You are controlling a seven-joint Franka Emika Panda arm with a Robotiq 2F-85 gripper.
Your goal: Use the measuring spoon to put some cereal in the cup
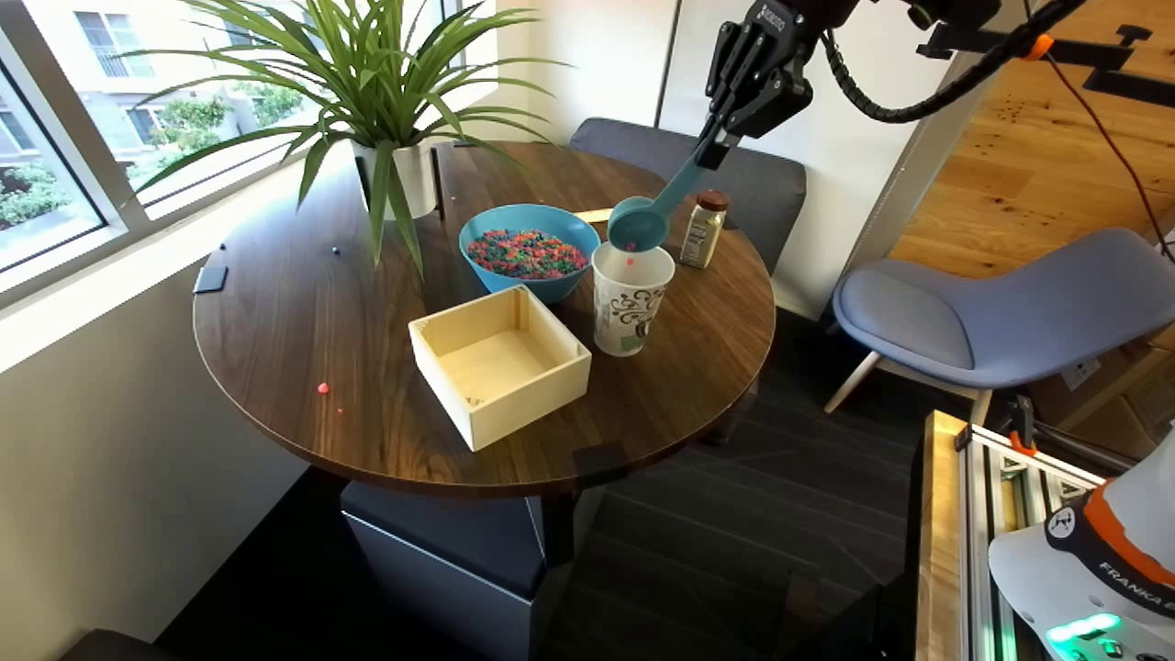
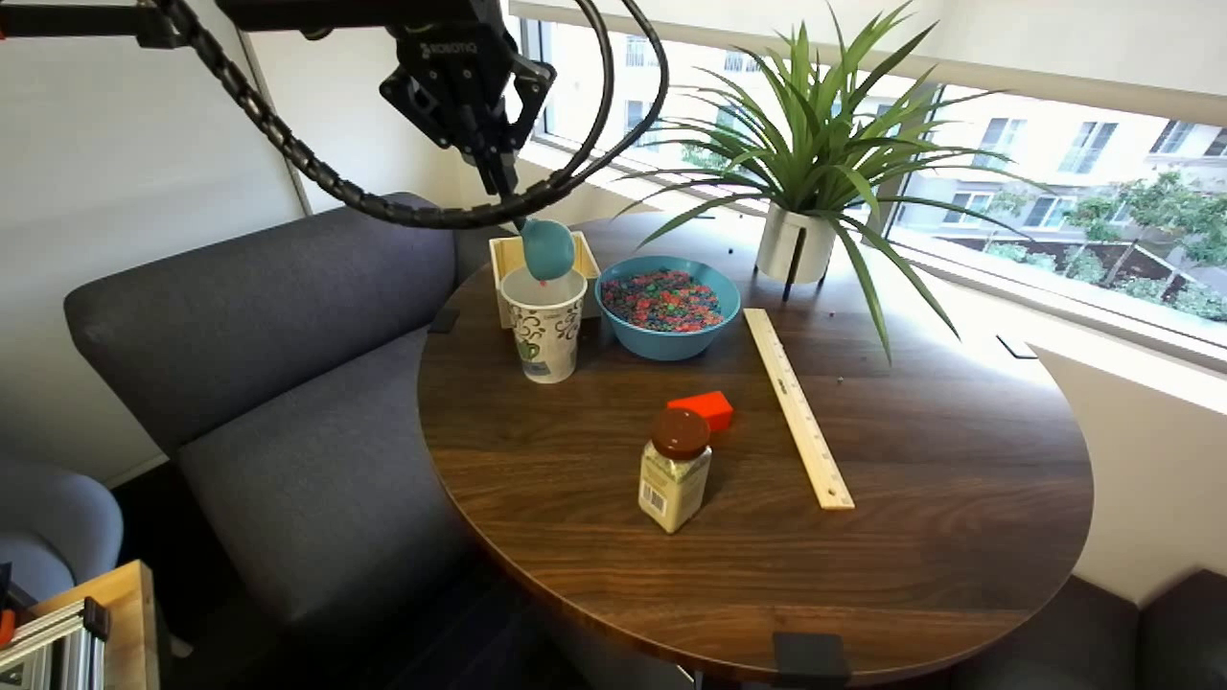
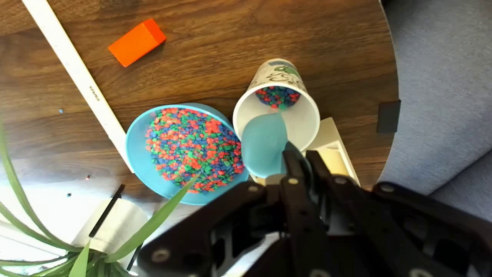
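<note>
The teal measuring spoon (image 1: 640, 225) is tipped over the cup's mouth, its bowl's outer side up in the wrist view (image 3: 264, 144). My gripper (image 1: 714, 151) is shut on its handle, above the cup; its fingertips also show in the wrist view (image 3: 301, 157). The whitish patterned cup (image 1: 628, 317) stands upright on the table. Red, green and blue cereal (image 3: 278, 96) lies at its bottom. A pink piece shows just under the spoon's lip in both exterior views. The spoon's inside is mostly hidden. More cereal (image 2: 661, 299) fills the blue bowl (image 2: 661, 343) beside the cup.
A wooden box (image 1: 500, 408) stands close beside the cup and bowl. A ruler (image 2: 800, 412), an orange-red block (image 2: 705, 410) and a spice jar (image 2: 674, 479) are on the round table. A potted plant (image 1: 404, 184) spreads leaves near the bowl. A few loose pieces lie about.
</note>
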